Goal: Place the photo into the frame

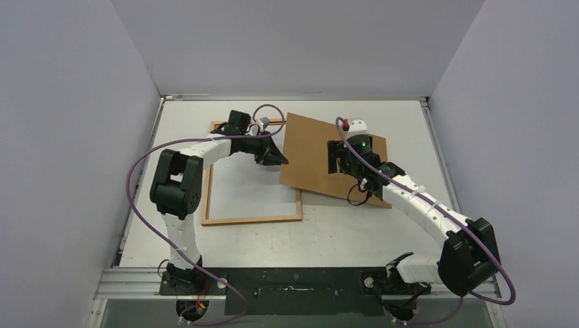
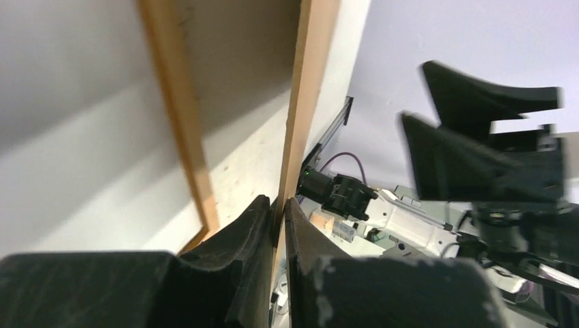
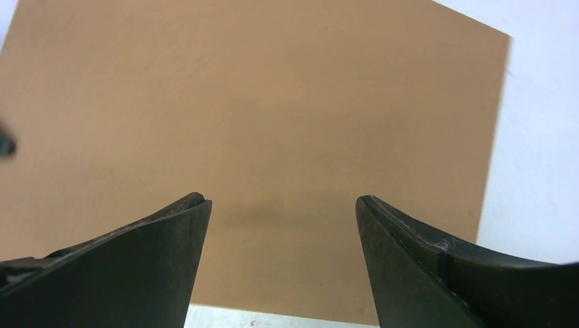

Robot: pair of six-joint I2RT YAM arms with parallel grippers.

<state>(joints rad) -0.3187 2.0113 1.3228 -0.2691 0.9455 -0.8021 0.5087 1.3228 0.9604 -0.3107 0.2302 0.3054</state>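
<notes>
The frame (image 1: 252, 219) lies flat on the table (image 1: 341, 232), left of centre. Its inside shows only white, so I cannot tell whether the photo lies there. At the frame's right side the left pincer (image 1: 278, 158) is pinched almost shut on the left edge of the brown panel (image 1: 311, 154), which overlaps the frame's far right corner. Further right, the right pincer (image 1: 336, 158) hangs over the panel with its jaws spread wide, holding nothing.
</notes>
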